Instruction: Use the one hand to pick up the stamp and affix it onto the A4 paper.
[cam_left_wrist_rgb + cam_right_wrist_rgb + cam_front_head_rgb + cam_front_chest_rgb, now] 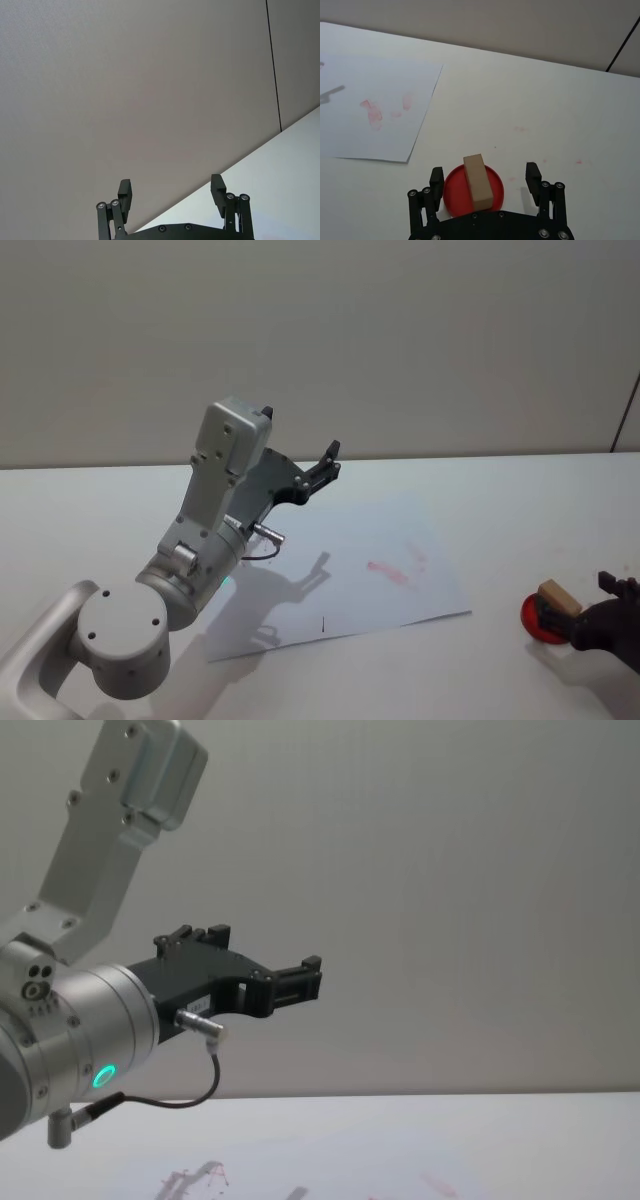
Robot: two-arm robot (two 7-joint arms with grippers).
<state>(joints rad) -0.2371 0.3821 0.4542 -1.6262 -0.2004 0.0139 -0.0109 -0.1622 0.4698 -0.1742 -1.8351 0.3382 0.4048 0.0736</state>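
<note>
The stamp, a light-brown wooden block, stands on a round red ink pad to the right of the A4 paper. My right gripper is open and low over the pad, one finger on each side of the stamp and neither touching it. From the head, the stamp and right gripper are at the table's lower right. The A4 paper lies mid-table with faint red marks on it. My left gripper is raised above the paper's far left, open and empty, and also shows as the left gripper and left gripper.
The white table stretches back to a plain grey wall. A few faint red ink specks dot the table right of the paper. The left arm's silver wrist with its looping black cable hangs over the paper's left side.
</note>
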